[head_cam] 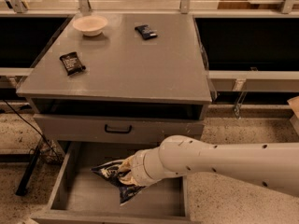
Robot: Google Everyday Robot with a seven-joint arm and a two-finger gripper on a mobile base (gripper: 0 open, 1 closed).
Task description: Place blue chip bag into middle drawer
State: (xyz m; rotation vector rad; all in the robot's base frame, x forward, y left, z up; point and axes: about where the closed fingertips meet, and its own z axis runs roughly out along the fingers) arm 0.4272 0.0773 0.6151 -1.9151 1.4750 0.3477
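Because the blue chip bag (pixel 108 172) sits within the outline of the middle drawer (pixel 81 197), right at the tip of the pincer (pixel 126 173), the step in hand is most likely the set-down and release. To do it well, the bag should go low enough that its crinkled foil rests on the grey floor before it is let go. It belongs roughly central, clear of the side walls and the front rim, so nothing sticks up to catch when the drawer is shut. The withdrawal should then run up and back toward the right, without dragging the foil or knocking the drawer front (pixel 117 129) with its black handle just above. Whether the bag touches the floor or hovers over it cannot be told. The white arm (pixel 224 164) reaches in from the right, sloping down and leftward over the drawer's right wall. Its rounded wrist only partly covers the pincer, which still clamps the bag. On the worktop (pixel 131 69), well apart, sit a pale bowl (pixel 90 24), one small dark packet (pixel 72 63) and another (pixel 146 31).
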